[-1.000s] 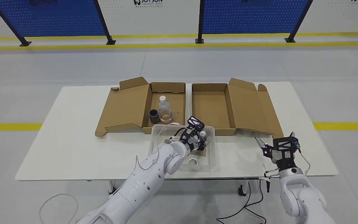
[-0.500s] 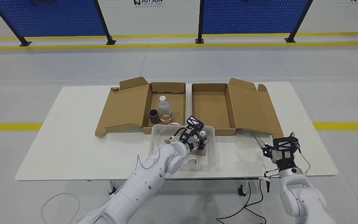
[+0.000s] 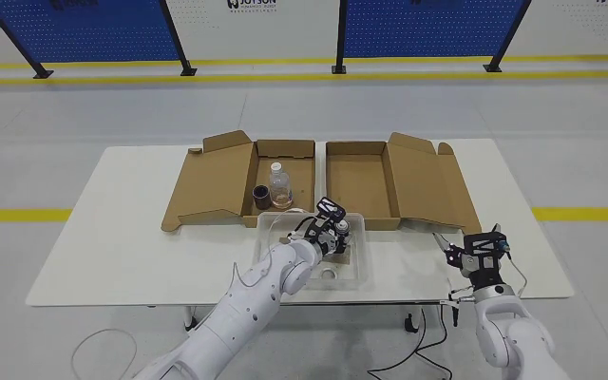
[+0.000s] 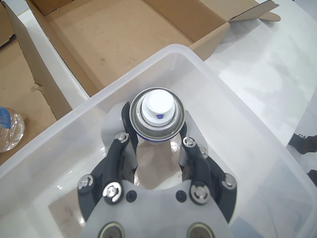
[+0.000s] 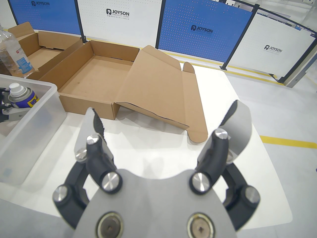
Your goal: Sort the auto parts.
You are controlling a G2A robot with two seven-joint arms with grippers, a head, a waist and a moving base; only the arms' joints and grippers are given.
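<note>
One counter (image 3: 123,247) carries the left box (image 3: 285,176) and right box (image 3: 356,185) along its far edge, and a clear bin (image 3: 264,237) at the middle of its near edge. Inside the bin is the spray can (image 4: 158,106), upright, with the left end effector (image 4: 156,118) clamped just under its rim. We would raise it straight up, vertical, clear of the bin wall before swinging boxward. The right end effector (image 5: 164,110) hangs wide open, holding nothing, by the near right corner.
</note>
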